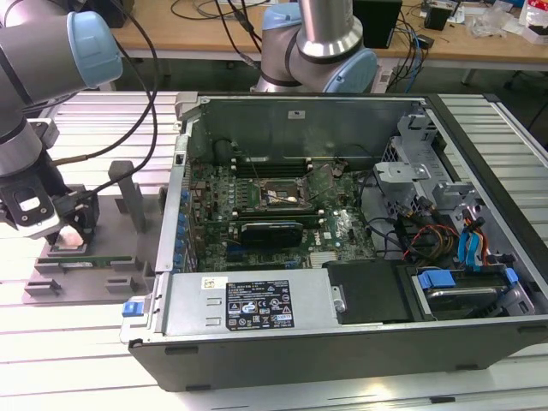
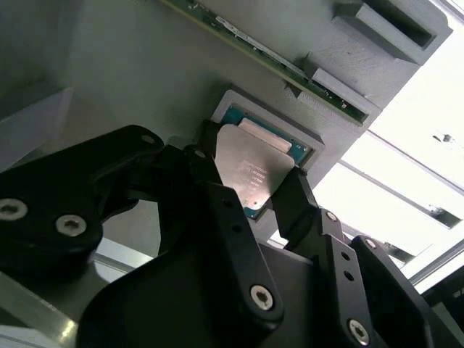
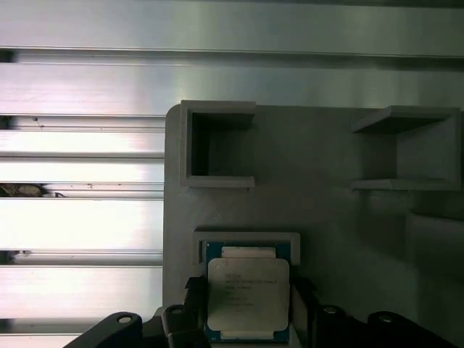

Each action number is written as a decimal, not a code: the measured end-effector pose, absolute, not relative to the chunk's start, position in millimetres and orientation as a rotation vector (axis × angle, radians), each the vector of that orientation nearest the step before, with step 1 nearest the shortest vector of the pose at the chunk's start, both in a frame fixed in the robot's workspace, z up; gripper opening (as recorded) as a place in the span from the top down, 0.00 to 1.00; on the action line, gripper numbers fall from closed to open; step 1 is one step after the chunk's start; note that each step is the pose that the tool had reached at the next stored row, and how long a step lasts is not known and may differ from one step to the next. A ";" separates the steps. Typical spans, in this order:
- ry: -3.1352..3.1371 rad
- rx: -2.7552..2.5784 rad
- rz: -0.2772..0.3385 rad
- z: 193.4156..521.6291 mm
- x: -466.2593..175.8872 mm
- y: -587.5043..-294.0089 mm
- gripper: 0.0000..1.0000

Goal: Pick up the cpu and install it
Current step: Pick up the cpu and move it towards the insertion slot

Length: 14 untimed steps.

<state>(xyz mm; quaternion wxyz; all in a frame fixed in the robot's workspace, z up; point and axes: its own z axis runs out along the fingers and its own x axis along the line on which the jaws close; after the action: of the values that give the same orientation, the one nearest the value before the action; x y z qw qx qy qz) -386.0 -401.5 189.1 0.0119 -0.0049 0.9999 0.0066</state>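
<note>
In the exterior view, your arm (image 1: 34, 103) hangs over the grey holder (image 1: 111, 257) on the desk (image 1: 86, 360), at the exterior view's left of the open computer case (image 1: 300, 360). In the second wrist view, the cpu (image 2: 254, 170) lies in the holder's square recess, silver top facing up, and the jaws are closing toward two opposite edges, one black finger (image 2: 217, 192) on each side. In the first wrist view, the cpu (image 3: 248, 290) sits in that same recess between both fingers.
</note>
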 end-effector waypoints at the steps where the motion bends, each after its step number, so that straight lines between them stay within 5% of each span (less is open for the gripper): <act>1: 3.118 -0.015 0.021 189.1 -385.9 -401.6 0.45; 14: 3.117 -0.016 0.018 189.3 -385.9 -401.6 0.45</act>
<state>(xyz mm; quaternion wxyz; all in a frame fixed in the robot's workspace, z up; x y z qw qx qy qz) -385.9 -401.6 189.3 0.0120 -0.0050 0.9999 0.0059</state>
